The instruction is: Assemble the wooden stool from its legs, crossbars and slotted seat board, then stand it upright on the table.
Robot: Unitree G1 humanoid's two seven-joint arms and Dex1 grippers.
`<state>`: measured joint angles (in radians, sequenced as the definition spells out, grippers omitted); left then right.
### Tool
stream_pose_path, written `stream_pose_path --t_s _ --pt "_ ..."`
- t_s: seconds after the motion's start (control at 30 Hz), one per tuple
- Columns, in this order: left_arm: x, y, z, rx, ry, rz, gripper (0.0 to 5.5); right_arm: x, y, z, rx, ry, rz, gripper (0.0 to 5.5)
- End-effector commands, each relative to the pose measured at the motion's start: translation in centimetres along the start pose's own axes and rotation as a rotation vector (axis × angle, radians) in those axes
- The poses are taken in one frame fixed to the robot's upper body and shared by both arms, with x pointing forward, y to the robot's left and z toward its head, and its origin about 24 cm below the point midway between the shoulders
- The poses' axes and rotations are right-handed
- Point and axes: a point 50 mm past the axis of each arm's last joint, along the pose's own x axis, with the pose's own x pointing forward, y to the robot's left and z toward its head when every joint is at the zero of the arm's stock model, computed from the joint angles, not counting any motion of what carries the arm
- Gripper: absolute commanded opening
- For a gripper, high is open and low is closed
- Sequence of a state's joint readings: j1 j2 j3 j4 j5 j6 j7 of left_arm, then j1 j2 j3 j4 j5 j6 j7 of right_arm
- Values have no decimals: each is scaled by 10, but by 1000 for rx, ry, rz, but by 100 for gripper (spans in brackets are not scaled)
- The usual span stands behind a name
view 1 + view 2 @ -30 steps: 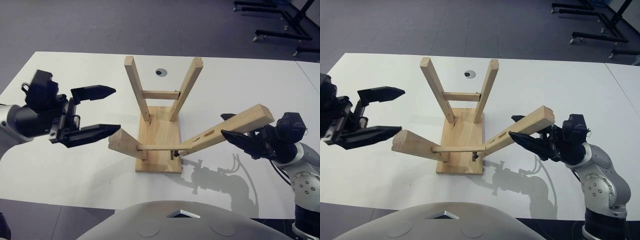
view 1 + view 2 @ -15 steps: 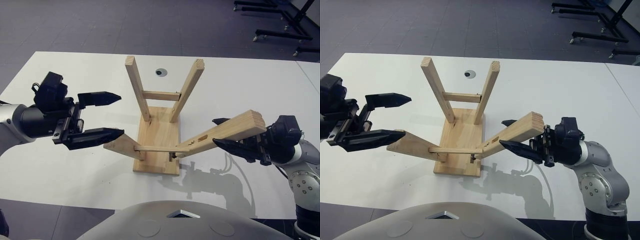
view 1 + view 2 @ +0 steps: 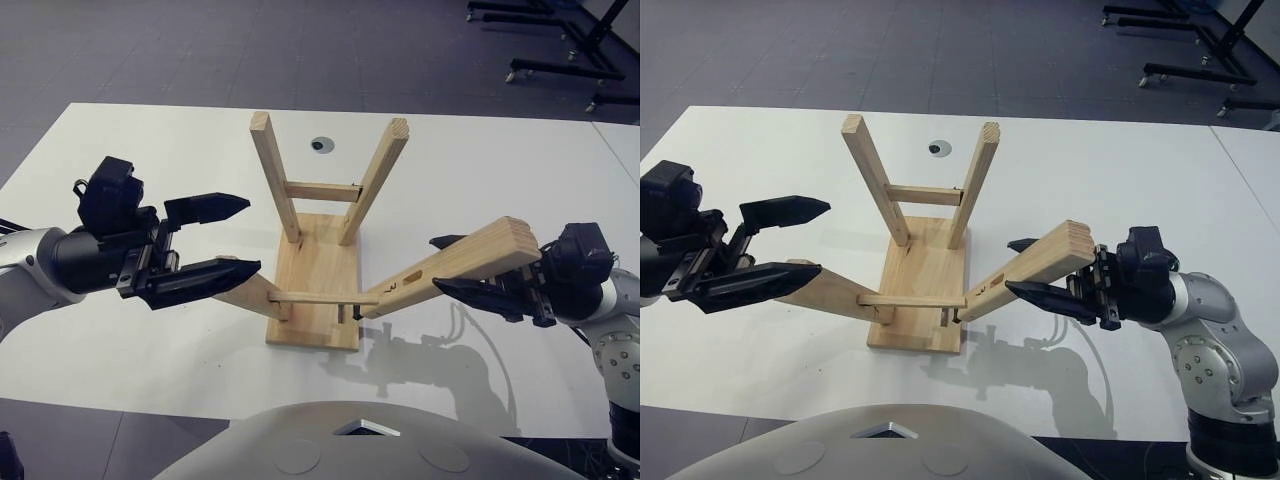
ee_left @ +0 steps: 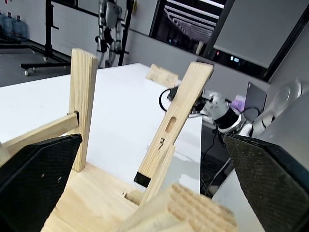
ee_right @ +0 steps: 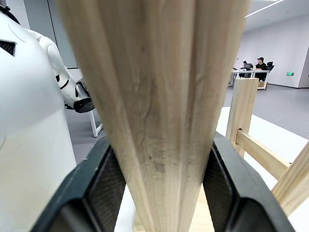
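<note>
My right fingers point(image 3: 476, 291) were clenched on the splayed right leg point(image 3: 462, 264), and my left fingers point(image 3: 203, 281) were spread loose around the end of the left leg point(image 3: 250, 293), over the seat board point(image 3: 316, 262) on the worktop point(image 3: 150, 140). With that leg unheld, I feared a push might unseat the crossbar point(image 3: 315, 297).

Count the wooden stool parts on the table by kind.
legs: 4
crossbars: 2
seat board: 1
total: 7
</note>
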<state>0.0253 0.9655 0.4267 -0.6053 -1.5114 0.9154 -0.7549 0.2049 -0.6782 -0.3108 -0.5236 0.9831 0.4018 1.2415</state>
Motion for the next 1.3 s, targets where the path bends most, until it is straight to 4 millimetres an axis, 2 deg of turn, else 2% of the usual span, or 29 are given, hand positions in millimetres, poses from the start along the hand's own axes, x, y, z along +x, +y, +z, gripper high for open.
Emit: stream_pose_path --t_s 0.03,0.33,0.73,1.07,1.3 --pt "1 -2 8 6 -33 -13 540 4 -1 -3 -2 -25 -6 209" --pt "2 9 -2 0 65 35 540 11 5 -24 1 -26 -22 209" --pt "4 10 -14 -8 97 46 540 9 1 -30 -43 61 28 209" --pt "6 6 -17 -6 88 43 540 14 -1 -21 -139 61 19 208" --pt "9 4 -21 -3 72 56 540 17 5 -28 -68 101 69 207"
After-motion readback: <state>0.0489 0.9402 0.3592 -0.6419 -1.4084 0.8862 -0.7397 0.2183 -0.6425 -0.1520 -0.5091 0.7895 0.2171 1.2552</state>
